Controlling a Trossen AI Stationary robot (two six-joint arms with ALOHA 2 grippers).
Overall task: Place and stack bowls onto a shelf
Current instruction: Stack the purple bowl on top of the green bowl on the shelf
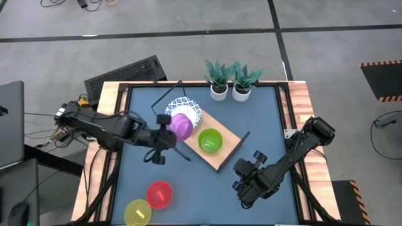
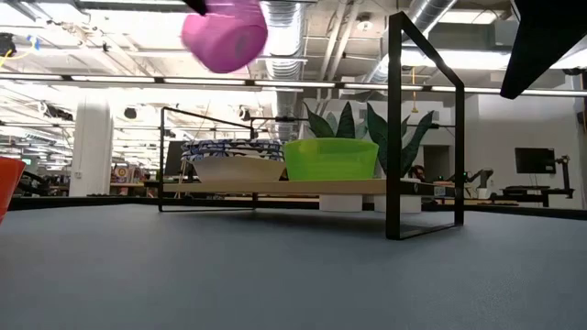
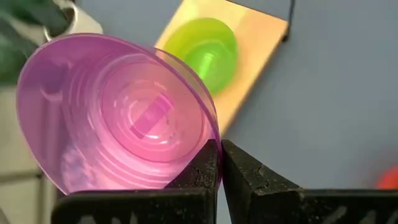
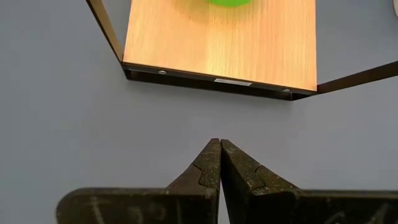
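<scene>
High view: you are carrying the purple bowl (image 1: pixel 182 125) in the left gripper (image 1: pixel 168 130), its fingers pinching the rim, high above the shelf (image 1: pixel 227 149) beside the patterned white bowls (image 1: pixel 186 108). The green bowl (image 1: pixel 210 140) is sitting on the board. The right gripper (image 1: pixel 246 186), fingers pressed together on nothing, is waiting near the shelf's end. The next move likely calls for lowering squarely into the green bowl.

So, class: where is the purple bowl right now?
The purple bowl is held in the air by the left hand, above the shelf, between the patterned bowls and green bowl.
</scene>
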